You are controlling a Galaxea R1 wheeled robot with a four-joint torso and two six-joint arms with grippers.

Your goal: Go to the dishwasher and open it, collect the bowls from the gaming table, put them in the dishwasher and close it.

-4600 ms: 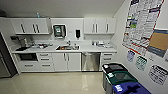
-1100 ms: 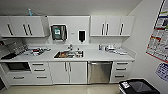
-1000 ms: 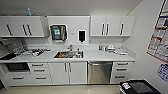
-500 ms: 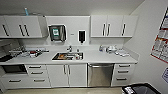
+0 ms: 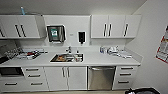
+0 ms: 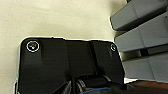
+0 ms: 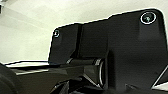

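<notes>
Kitchenette wall, seen head-on from the head view.

White bench (image 5: 100, 60) along the full wall; pale walls, light floor strip at the foot.
Steel sink (image 5: 67, 58) set in the bench middle, tap (image 5: 69, 49) behind it, some items in the basin, too blurred to name.
Dishwasher (image 5: 101, 78) under the bench, right of the double white doors (image 5: 65, 78) below the sink; brushed steel-grey front, horizontal bar handle (image 5: 101, 68) at its top edge, door closed.
White drawer stack (image 5: 125, 77) just right of the dishwasher; further drawers (image 5: 33, 78) at left, beside a dark built-in oven-like opening (image 5: 10, 71).
White upper cabinets (image 5: 115, 26) with dark vertical handles at right; matching ones (image 5: 20, 27) at left.
Paper-towel dispenser (image 5: 56, 33) and dark soap dispenser (image 5: 81, 37) on the wall above the sink.
Clutter on the bench at left (image 5: 30, 54) and right (image 5: 115, 51), probably dishes and containers.
Poster (image 5: 163, 49) on the right wall, red and white; writing not readable. No legible brands.
Dark rounded object (image 5: 142, 91) at the lower right corner.

Left wrist view: pale floor (image 6: 62, 20), grey stepped panels (image 6: 142, 40), robot's own dark plate.
Right wrist view: pale surface (image 7: 32, 32) behind the robot's dark plate.
Left pincer, right pincer: state cannot be told.
</notes>
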